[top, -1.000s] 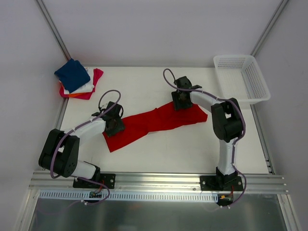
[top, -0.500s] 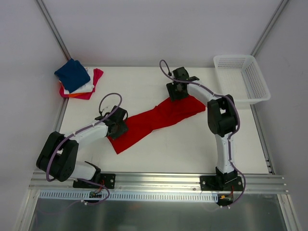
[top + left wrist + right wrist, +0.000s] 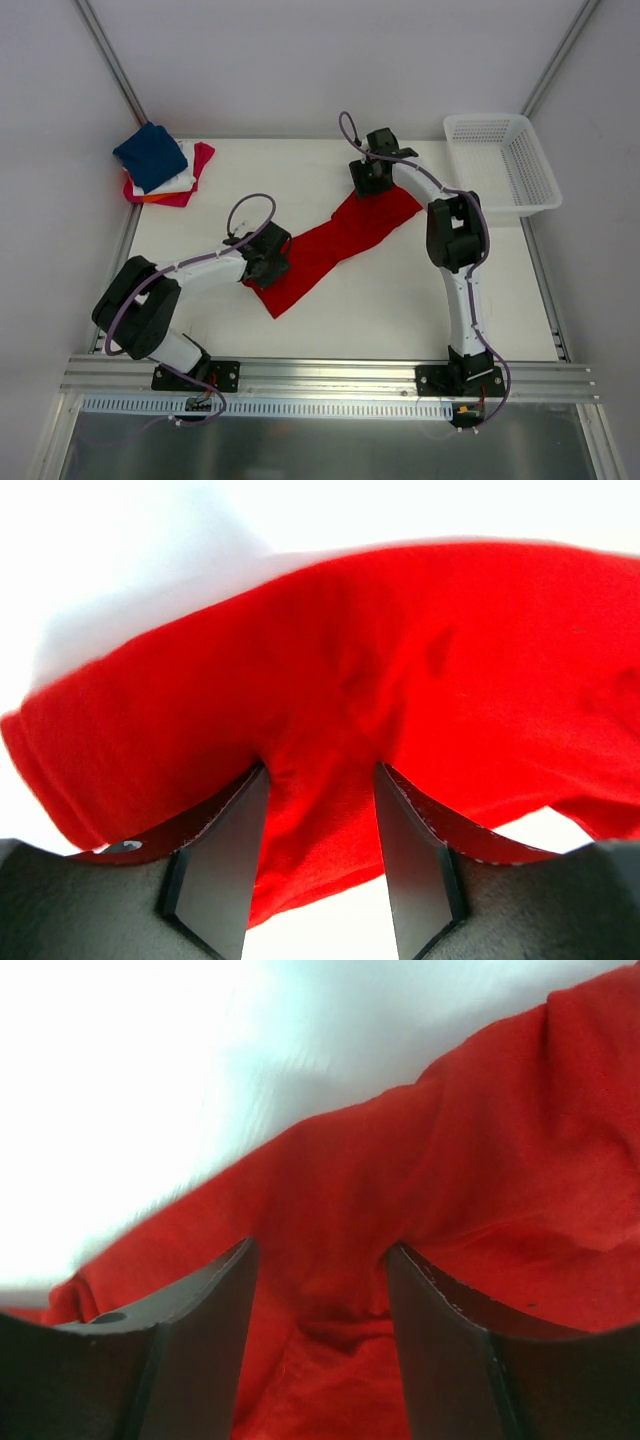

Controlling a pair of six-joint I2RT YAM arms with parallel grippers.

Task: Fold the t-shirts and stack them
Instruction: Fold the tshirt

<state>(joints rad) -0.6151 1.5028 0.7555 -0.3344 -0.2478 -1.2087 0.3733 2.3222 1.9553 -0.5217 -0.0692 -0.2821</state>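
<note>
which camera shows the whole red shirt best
The top view: the red shirt lies stretched out in full between the left tool and right tool. Each wrist view shows only a broad stretch of red cloth reaching well beyond its own fingers.

Both arms same build: left arm [image 3: 205,268] & right arm [image 3: 463,300] = white tube links w/ chunky black joint housings. Purple cable [image 3: 250,205] along each, looping free nr the wrist. Black base plates [image 3: 195,377] at bottom of frame. Wrist cams: left gripper [image 3: 320,770] & right gripper [image 3: 320,1248] have matte dark-grey wedge fingers w/ bevelled inner faces, small hole low on the left-hand one.
</note>
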